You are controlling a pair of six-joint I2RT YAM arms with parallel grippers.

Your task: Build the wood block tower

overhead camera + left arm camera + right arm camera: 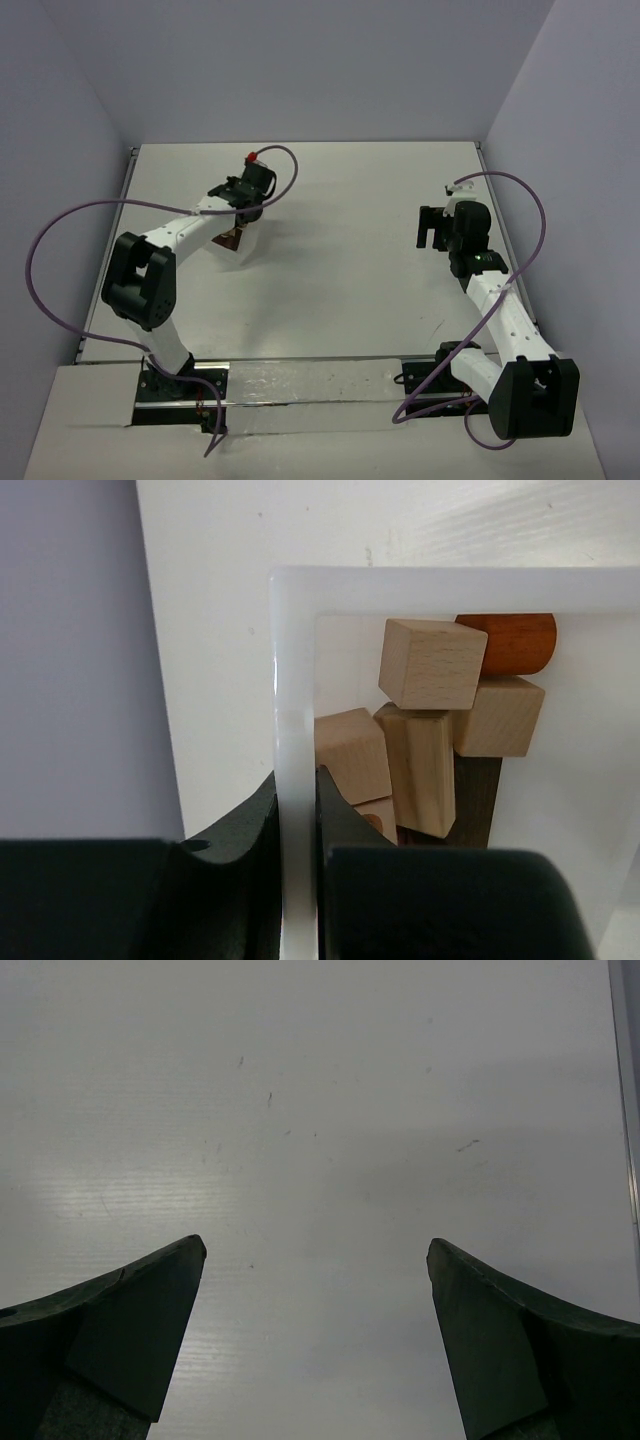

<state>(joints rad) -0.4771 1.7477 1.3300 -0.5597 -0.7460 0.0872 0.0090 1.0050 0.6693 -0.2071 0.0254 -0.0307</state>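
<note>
Left gripper (298, 800): jaws clamped on one wall of the white container (292, 650). Wood blocks (430, 665) lie jumbled inside it. Right gripper (315, 1260): jaws wide apart above the worktop (320, 1110).

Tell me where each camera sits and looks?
Top: high behind both arms, looking down at the table.
Left wrist: on the left hand, facing wood blocks in a white box; fingers pinch its wall.
Right wrist: on the open right hand, facing the table.
Shared: top and left wrist both see the box.
</note>
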